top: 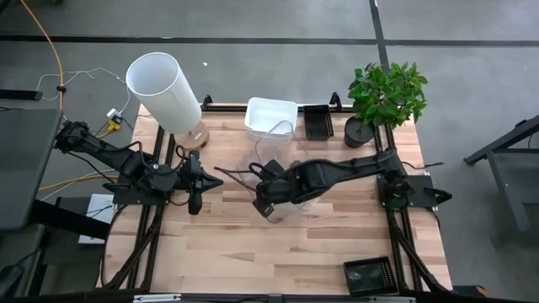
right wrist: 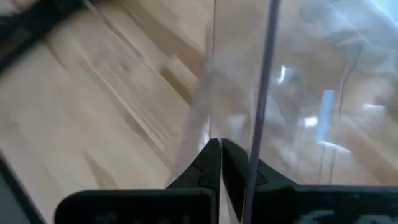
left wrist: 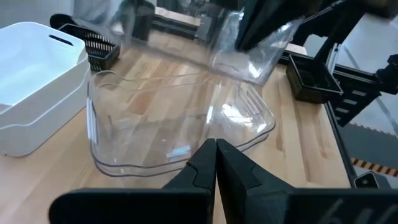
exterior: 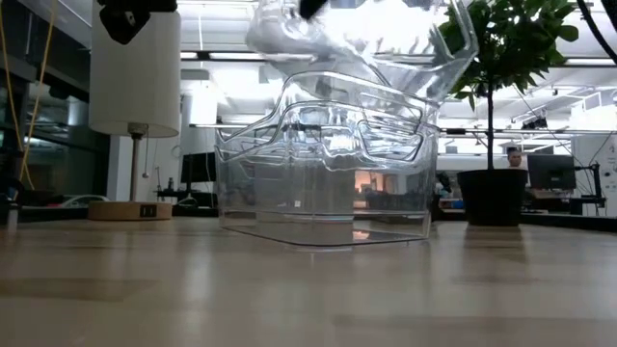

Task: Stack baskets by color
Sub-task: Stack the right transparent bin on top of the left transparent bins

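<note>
A clear basket (exterior: 328, 193) stands on its base mid-table, just in front of a white basket (top: 271, 116). A second clear basket (exterior: 366, 39) hangs tilted above it and a little nearer the front edge, with my right gripper (top: 268, 200) shut on it. In the left wrist view the held basket (left wrist: 205, 43) hovers over the standing one (left wrist: 161, 130). My left gripper (left wrist: 216, 163) is shut on nothing, above the table to the left of the standing clear basket. My right gripper pinches a side wall (right wrist: 249, 143) of the upper clear basket between its two fingers. The fingers come slanting down from above. The basket is lifted clear of the table, tilted, over the standing clear basket.
A black basket (top: 317, 122) sits at the far edge, right of the white one; another black basket (top: 369, 273) is at the near right corner. A tall white cylinder (top: 164, 88) stands far left and a potted plant (top: 386, 97) far right. Bare wood lies along the front.
</note>
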